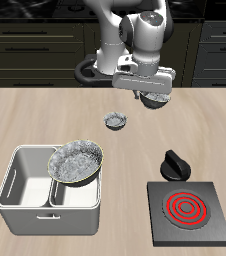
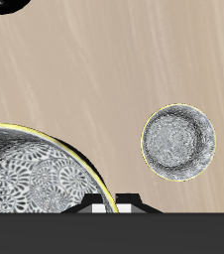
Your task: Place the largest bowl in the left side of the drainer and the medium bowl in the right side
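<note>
Largest bowl (image 1: 75, 161), grey and speckled with a mottled pale inside, lying tilted in the drainer (image 1: 25, 190), near the table's front edge. Propped at a slant across the compartment nearer the stove plate (image 1: 190, 210), one rim raised above the tub's wall, the lower edge down inside. Other compartment of the light grey-white tub holding nothing visible.

Medium bowl (image 1: 154, 100), grey and speckled too, lifted clear of the wooden table (image 1: 45, 115), well back from the drainer and hanging directly under the gripper (image 1: 151, 96). Gripper clamped on this bowl by its rim. In the wrist view, medium bowl (image 2: 35, 184) very close to the camera, a wide arc of patterned metal with a yellowish edge, the rim meeting the gripper (image 2: 111, 205) at the dark fingertips. Exact finger placement on the rim hard to make out.

Tiny bowl (image 1: 115, 121) upright on the table, just beside and below the lifted medium bowl, a little nearer the drainer. Same tiny bowl (image 2: 178, 144) seen from straight above in the wrist view, round, apart from the held bowl, bare tabletop between them.

Black stove plate with a red coil ring at the table's front edge, well apart from the drainer. Small black knob-shaped object (image 1: 175, 165) just behind the stove plate.
</note>
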Controlling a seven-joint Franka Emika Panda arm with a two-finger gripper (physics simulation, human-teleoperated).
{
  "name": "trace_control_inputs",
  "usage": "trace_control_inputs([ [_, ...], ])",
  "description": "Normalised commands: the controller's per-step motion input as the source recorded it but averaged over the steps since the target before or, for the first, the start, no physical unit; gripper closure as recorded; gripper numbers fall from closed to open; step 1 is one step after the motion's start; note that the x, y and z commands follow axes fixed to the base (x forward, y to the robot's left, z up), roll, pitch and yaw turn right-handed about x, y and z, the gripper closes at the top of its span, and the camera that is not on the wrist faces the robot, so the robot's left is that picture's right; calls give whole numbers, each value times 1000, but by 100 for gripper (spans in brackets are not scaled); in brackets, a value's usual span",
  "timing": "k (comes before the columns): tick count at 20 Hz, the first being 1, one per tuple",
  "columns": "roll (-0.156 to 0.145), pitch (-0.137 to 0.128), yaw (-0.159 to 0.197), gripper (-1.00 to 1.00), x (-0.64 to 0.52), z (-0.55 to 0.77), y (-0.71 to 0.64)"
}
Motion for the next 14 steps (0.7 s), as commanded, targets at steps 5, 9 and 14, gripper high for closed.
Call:
trace_control_inputs([
  [5, -17, -73, 15, 100, -109, 509, -230],
  [9, 1, -30, 29, 100, -85, 371, -131],
  [14, -26, -79, 15, 100, -142, 501, -245],
])
